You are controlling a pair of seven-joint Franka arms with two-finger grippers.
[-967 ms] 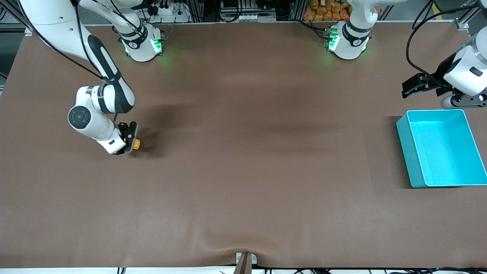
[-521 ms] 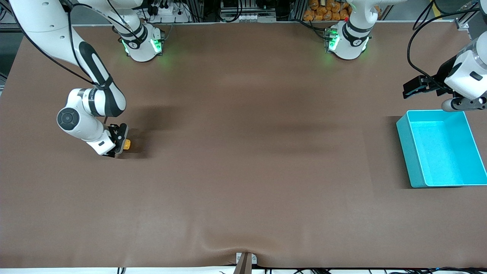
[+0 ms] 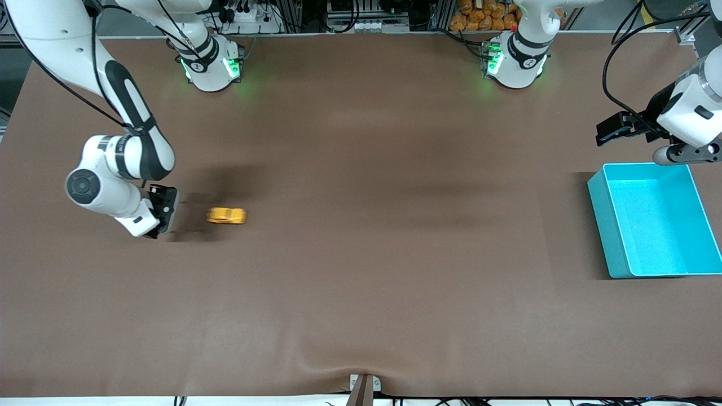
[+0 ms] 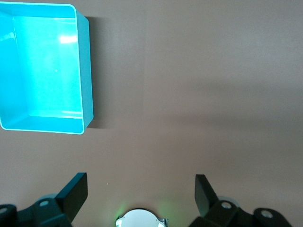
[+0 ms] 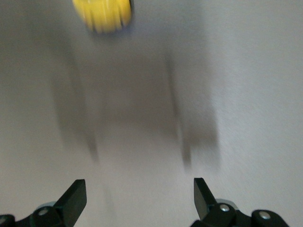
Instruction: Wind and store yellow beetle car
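Note:
The yellow beetle car (image 3: 226, 216) is on the brown table at the right arm's end, blurred with motion, free of any gripper. It also shows in the right wrist view (image 5: 102, 14), ahead of the open fingers. My right gripper (image 3: 163, 211) is open and empty, low over the table beside the car, on the side away from the bin. My left gripper (image 3: 612, 128) is open and empty, up in the air over the table beside the turquoise bin (image 3: 654, 220). The bin is empty and also shows in the left wrist view (image 4: 45, 68).
The brown mat (image 3: 361, 254) covers the table. The two arm bases (image 3: 211, 65) stand along the edge farthest from the front camera. A small bracket (image 3: 364, 386) sits at the table's nearest edge.
My right gripper has drawn back with the car, then opened and let it go. The car now rolls away from it toward the left arm's end. The left arm has hardly moved.

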